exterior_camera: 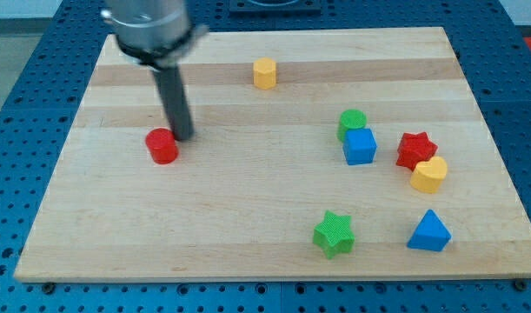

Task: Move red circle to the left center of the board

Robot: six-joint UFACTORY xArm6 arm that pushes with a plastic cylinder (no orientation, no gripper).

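The red circle (162, 145) lies at the board's (248, 235) left, about nine o'clock from centre; my tip (182, 137) sits just beside it at two o'clock, contact too close to tell; the tool is a plain rod with nothing to open or clamp; yellow hexagon (264, 73) at twelve; green circle (353, 123) touches blue cube (360, 146) at three; red star (415, 149) touches yellow heart (429, 175) further right; green star (335, 233) and blue triangle (429, 231) at five.
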